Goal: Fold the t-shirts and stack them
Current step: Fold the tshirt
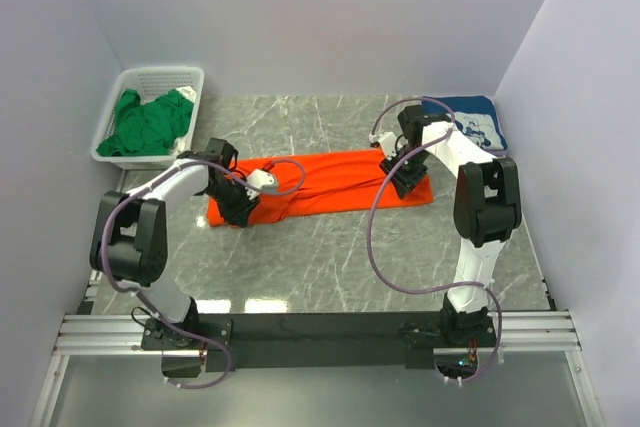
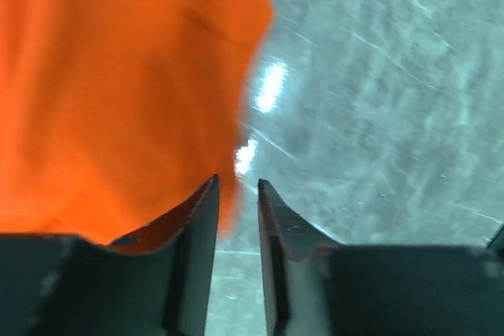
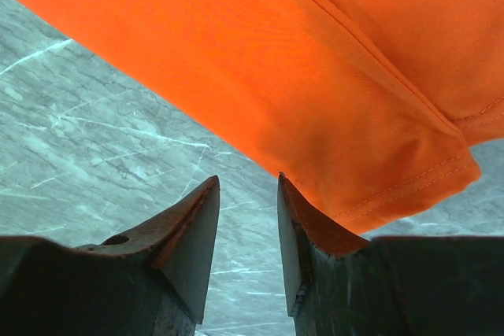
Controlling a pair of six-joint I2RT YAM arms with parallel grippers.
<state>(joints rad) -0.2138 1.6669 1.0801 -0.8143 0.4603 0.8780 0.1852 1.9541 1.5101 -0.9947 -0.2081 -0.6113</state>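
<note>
A bright orange t-shirt [image 1: 330, 182] lies as a long folded band across the middle of the table. My left gripper [image 1: 238, 209] hovers at its left end, open, with only bare table between its fingers; the orange cloth [image 2: 118, 92] runs off to the right of the left gripper [image 2: 236, 182]. My right gripper [image 1: 405, 182] is at the shirt's right end, also open and empty, with the hemmed orange corner [image 3: 331, 60] just beyond the right gripper [image 3: 246, 180]. A navy blue t-shirt with white print [image 1: 478, 119] lies folded at the back right. A green t-shirt [image 1: 150, 122] is bunched in the basket.
A white lattice basket [image 1: 160, 74] stands at the back left against the wall. The grey marble table [image 1: 330, 257] is walled on the left, back and right. Purple cables loop off both arms over the shirt.
</note>
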